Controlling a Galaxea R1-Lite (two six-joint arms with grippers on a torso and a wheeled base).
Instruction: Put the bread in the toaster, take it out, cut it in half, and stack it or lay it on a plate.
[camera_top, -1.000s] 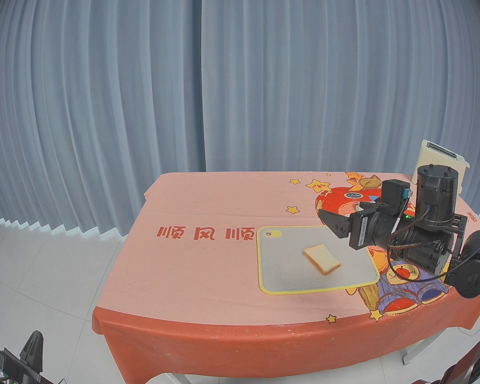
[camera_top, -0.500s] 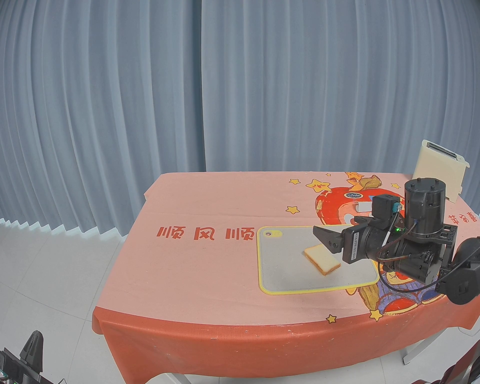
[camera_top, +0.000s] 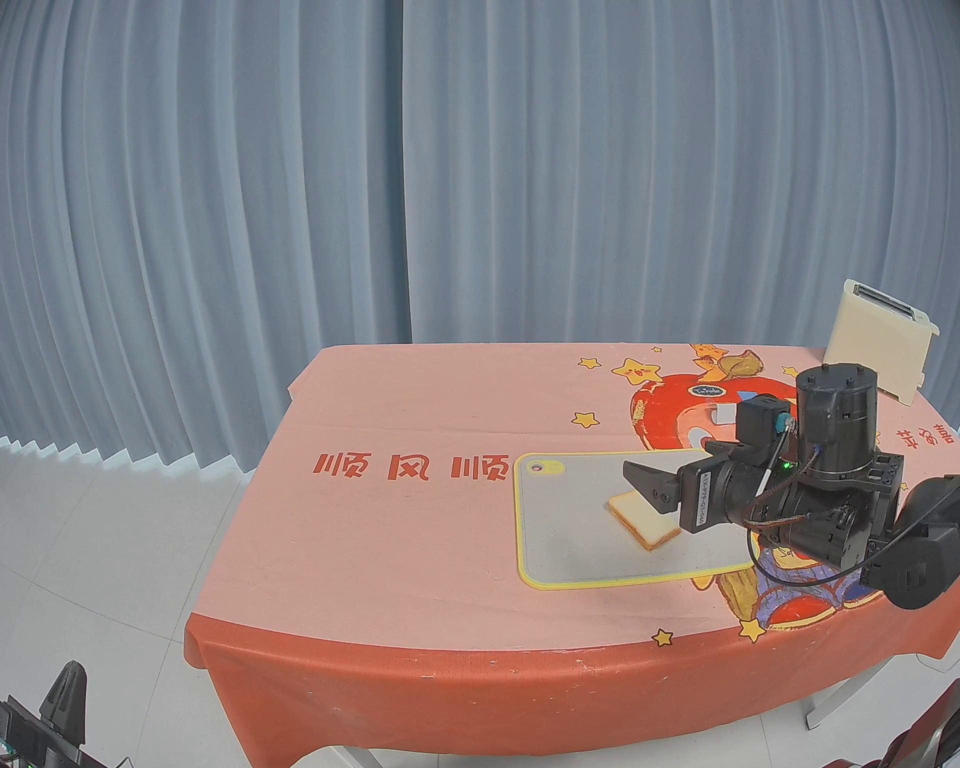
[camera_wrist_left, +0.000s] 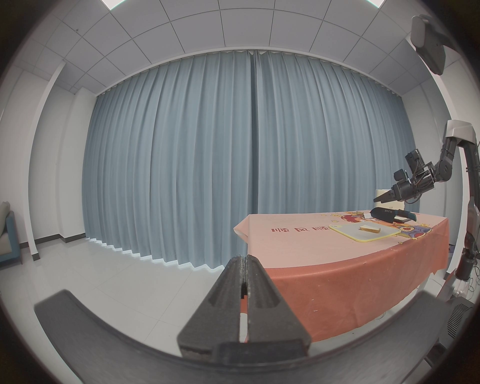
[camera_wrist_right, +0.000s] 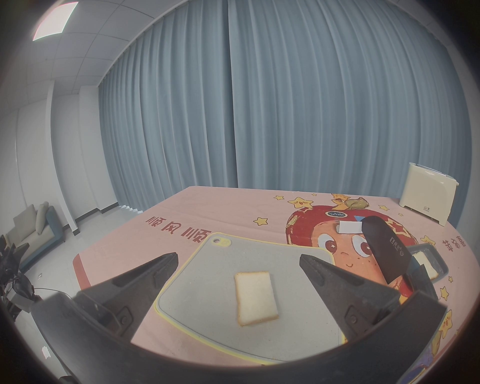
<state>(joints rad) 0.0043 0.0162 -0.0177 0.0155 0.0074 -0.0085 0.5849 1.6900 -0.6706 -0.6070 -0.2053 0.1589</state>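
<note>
One slice of bread (camera_top: 643, 527) lies flat on the grey, yellow-rimmed cutting board (camera_top: 570, 530), towards the board's right half, and nothing is gripping it. Your right arm comes in from the right side of the counter (camera_top: 400, 560) with its forearm roughly level and its wrist turned towards the robot's left. That puts the right gripper (camera_top: 645, 480) over the board, just above the slice. In the right wrist view, the right gripper's fingers (camera_wrist_right: 145, 285) are spread wide. The bread (camera_wrist_right: 255, 297) sits on the board (camera_wrist_right: 200, 295) in the gap between them, lower down and clear of both fingers. In the left wrist view, this gripper (camera_wrist_left: 387, 196) hangs in the air above the counter top, so it is not touching the slice.

Your left arm is low, off the counter's near left corner and a little above the level of its top. The left gripper (camera_wrist_left: 244, 272) points towards the counter and the blue-grey curtain (camera_top: 400, 170). Its fingers are pressed together with only a thin seam between them, and they hold nothing.

The cream toaster (camera_top: 880, 340) stands upright at the far right corner, well apart from the board. Between the toaster and the board, a black knife (camera_wrist_right: 385, 250) slants up from a dark tray (camera_wrist_right: 440, 262) on the cloth.
</note>
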